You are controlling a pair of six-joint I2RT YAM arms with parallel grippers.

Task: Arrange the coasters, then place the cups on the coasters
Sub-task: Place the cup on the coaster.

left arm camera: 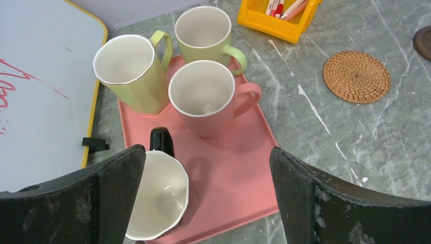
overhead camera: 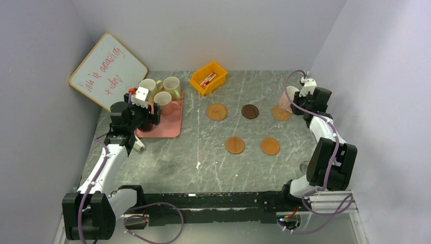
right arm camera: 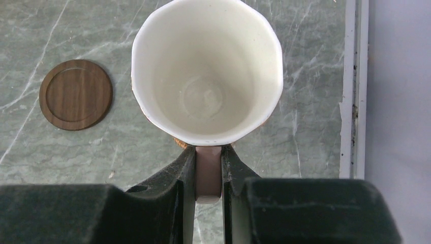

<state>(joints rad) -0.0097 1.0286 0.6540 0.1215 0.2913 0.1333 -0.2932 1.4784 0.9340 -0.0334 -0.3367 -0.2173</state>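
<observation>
Five coasters lie on the table: a woven one (overhead camera: pixel 217 111) (left arm camera: pixel 357 76), a dark brown one (overhead camera: pixel 250 111) (right arm camera: pixel 76 94), and three orange-brown ones (overhead camera: pixel 235 145) (overhead camera: pixel 270 146) (overhead camera: pixel 281 113). My right gripper (right arm camera: pixel 208 152) (overhead camera: pixel 299 100) is shut on the handle of a pink cup (right arm camera: pixel 207 71) (overhead camera: pixel 290 96), which is upright over the far right coaster; a sliver of it (right arm camera: pixel 181 142) shows under the rim. My left gripper (left arm camera: pixel 208 198) (overhead camera: pixel 148 116) hangs open over the pink tray (left arm camera: pixel 239 168). The black cup (left arm camera: pixel 157 195) is by its left finger. A pink cup (left arm camera: pixel 203 96) and two green cups (left arm camera: pixel 129 71) (left arm camera: pixel 203 30) stand behind.
A yellow bin (overhead camera: pixel 208 78) (left arm camera: pixel 277 18) with pens sits at the back centre. A whiteboard (overhead camera: pixel 108 70) (left arm camera: pixel 40 96) leans at the back left beside the tray. The table's right edge (right arm camera: pixel 350 101) and the wall run close to the right gripper.
</observation>
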